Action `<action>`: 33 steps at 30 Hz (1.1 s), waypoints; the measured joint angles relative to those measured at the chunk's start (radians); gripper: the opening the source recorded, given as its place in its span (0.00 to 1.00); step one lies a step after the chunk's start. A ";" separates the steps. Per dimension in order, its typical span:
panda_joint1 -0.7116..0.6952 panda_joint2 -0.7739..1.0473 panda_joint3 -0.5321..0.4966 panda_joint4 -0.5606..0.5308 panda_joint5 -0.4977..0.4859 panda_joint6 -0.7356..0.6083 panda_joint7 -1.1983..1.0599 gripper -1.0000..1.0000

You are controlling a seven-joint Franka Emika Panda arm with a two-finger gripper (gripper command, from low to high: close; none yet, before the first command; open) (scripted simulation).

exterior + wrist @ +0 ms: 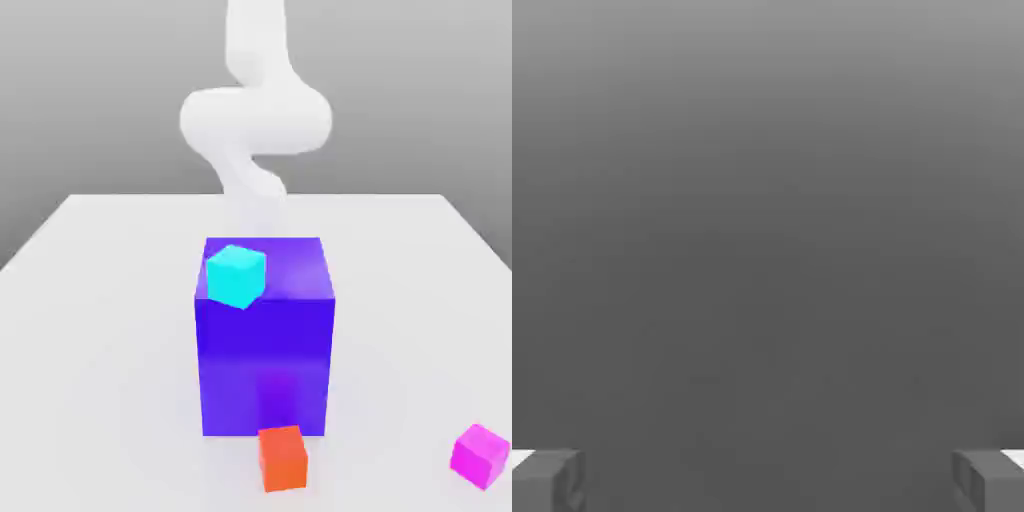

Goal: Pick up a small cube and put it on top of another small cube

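Orange-red cube [283,459] sits foremost before the purple block [265,365], the magenta cube [479,456] rests apart on the table [110,350] toward the exterior view's right, the gripper [768,481] stands open and empty, and both pick and stack remain outstanding.

Bright magenta cube [480,456], turned cornerwise, lies at the exterior view's lower right.

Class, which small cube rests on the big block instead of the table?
The cyan cube: it sits on top of the big block, while the orange and magenta ones stand on the table.
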 joint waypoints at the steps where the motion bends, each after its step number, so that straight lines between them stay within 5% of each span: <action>1: 0.003 0.039 0.015 -0.001 -0.008 0.012 0.001 0.50; 18: 0.099 0.659 0.220 -0.024 -0.166 0.204 0.041 0.50; 28: 0.208 1.014 0.276 -0.039 -0.217 0.321 0.035 0.50; 33: 0.278 1.196 0.209 -0.007 -0.297 0.441 0.090 0.50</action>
